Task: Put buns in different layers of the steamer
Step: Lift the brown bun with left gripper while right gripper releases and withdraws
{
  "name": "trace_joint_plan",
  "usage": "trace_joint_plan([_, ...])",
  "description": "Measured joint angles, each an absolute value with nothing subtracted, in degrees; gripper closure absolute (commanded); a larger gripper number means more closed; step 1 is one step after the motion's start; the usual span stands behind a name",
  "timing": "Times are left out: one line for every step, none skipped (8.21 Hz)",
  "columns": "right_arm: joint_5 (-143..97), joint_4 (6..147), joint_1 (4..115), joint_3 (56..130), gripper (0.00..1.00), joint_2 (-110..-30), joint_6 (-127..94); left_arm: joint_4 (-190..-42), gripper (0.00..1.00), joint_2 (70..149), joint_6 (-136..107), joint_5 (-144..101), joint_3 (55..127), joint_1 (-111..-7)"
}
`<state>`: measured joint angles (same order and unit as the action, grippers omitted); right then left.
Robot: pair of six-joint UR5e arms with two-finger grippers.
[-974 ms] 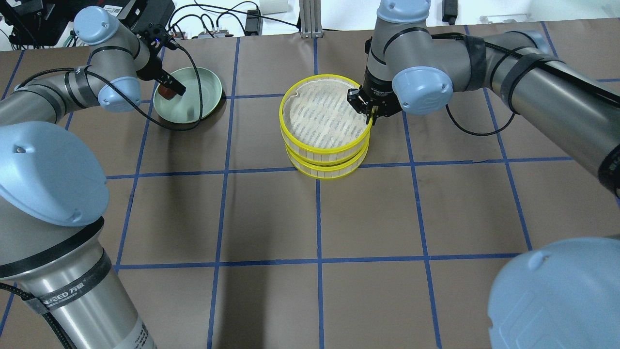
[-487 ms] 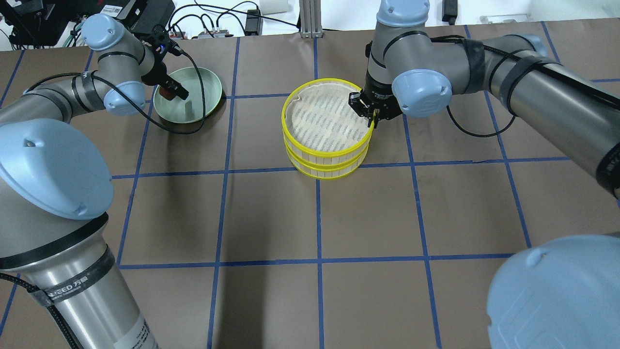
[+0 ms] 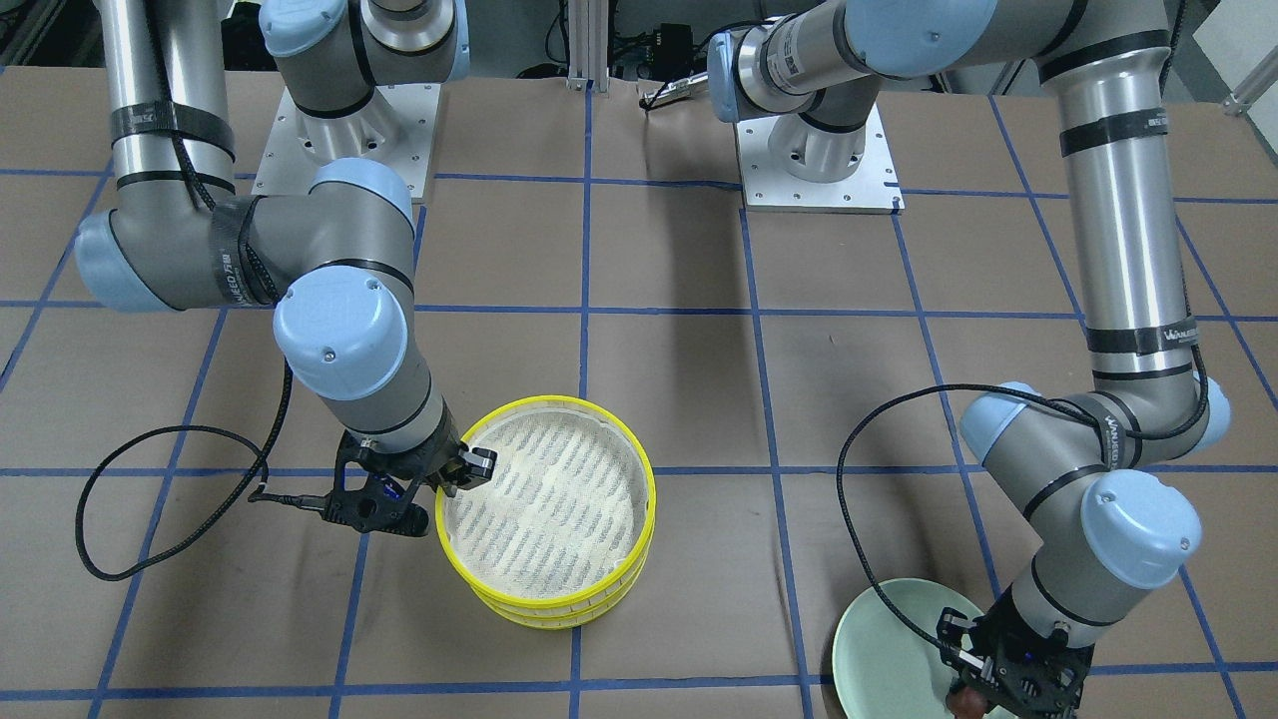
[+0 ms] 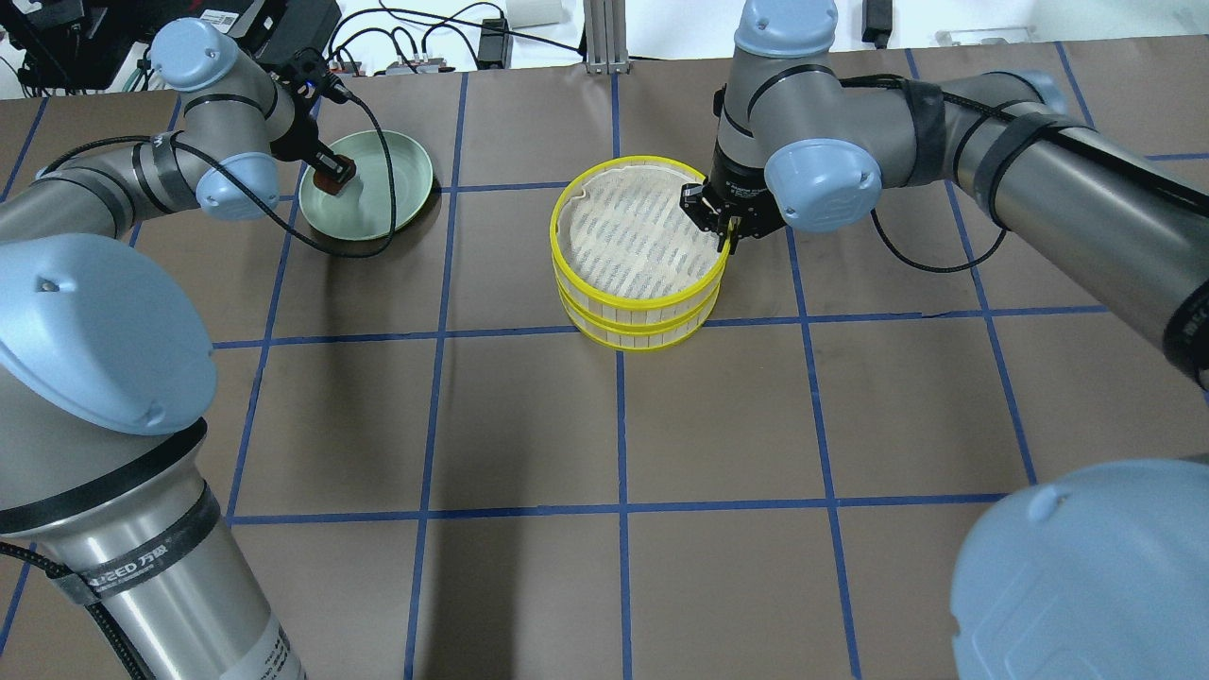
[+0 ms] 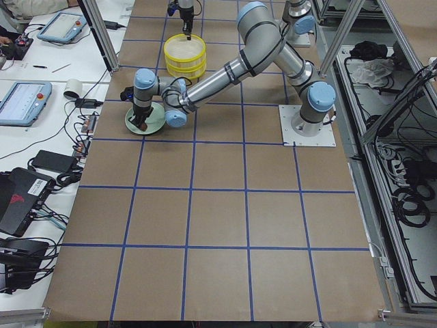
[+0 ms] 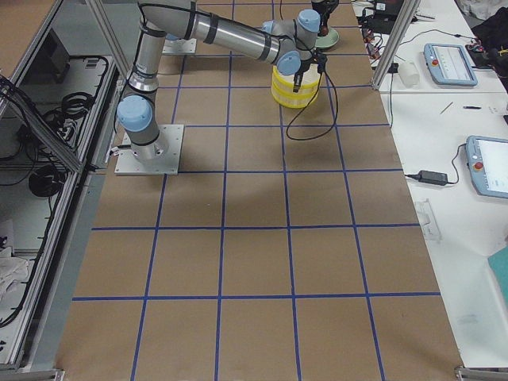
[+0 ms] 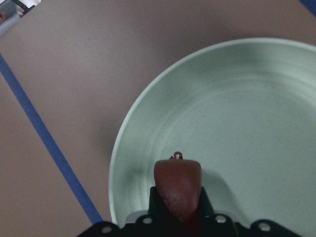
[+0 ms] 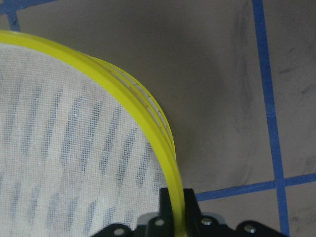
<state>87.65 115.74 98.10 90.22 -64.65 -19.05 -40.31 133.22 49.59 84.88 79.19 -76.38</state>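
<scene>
**Overhead view: brown bun held over the plate, steamer rim gripped**

On the overhead view the left gripper (image 4: 332, 172) hangs over the left part of the pale green plate (image 4: 392, 194), at the far left of the table (image 4: 529, 425). Its jaws are pinched on the brown bun (image 4: 333, 179). The left wrist camera shows this bun (image 7: 177, 183) as a dark reddish-brown lump held from both sides, with its rounded end sticking out past the fingers. It sits over the plate's floor, close to the rim (image 7: 118, 163). A soft shadow lies on the plate just beside it. Whether the bun touches the plate or hangs just above it cannot be told.

The steamer (image 4: 642, 316) stands near the middle of the table's far half, well apart from the plate. It is made of stacked round trays with yellow rims. The top tray (image 4: 604, 236) has a white slatted floor, and in these views it holds nothing. It sits a little off-centre on the tray under it, so a sliver of the lower rim shows at the side.

The right gripper (image 4: 723, 229) is at the right side of the top tray, pointing down. On the right wrist camera its two fingers (image 8: 166, 205) straddle the yellow rim (image 8: 123, 96), one inside the tray and one outside, and they are closed on it. The front-facing view shows the same grip on the rim (image 3: 639, 479), with the gripper (image 3: 454, 477) on the side away from the plate.

Blue tape lines (image 4: 623, 425) mark the brown table into squares.
</scene>
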Motion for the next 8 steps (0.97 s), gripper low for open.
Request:
trace_joint_plan([87.4,115.7,98.1,90.2,0.00,-64.7,-19.1,-40.4,1.00,132.6,48.6,84.9,79.2,-76.4])
trace_joint_plan([87.2,115.9,98.1,90.3,0.00,-64.8,-18.6,-40.6,1.00,131.8,47.4,84.9,79.4,-76.4])
trace_joint_plan([87.3,116.7,98.0,90.2,0.00,-65.0,-16.3,-40.8,1.00,130.8,46.3,84.8,79.6,-76.5])
trace_joint_plan([87.5,117.3,97.7,89.7,0.00,-65.7,-11.6,-41.5,1.00,129.7,44.6,84.6,79.8,-76.7])
trace_joint_plan([87.9,116.7,97.0,89.1,0.00,-67.3,-7.2,-43.0,1.00,128.3,41.9,84.5,79.8,-77.2])
trace_joint_plan([88.4,113.9,95.6,88.5,0.00,-69.9,-4.8,-44.7,1.00,126.7,38.6,84.4,79.9,-78.1])
trace_joint_plan([88.7,108.8,93.7,87.2,0.00,-72.9,-3.4,-46.4,1.00,124.9,34.4,84.3,80.0,-79.5])
trace_joint_plan([88.8,101.8,92.1,85.0,0.00,-75.8,-2.5,-47.6,1.00,122.8,28.2,84.3,80.5,-81.6])
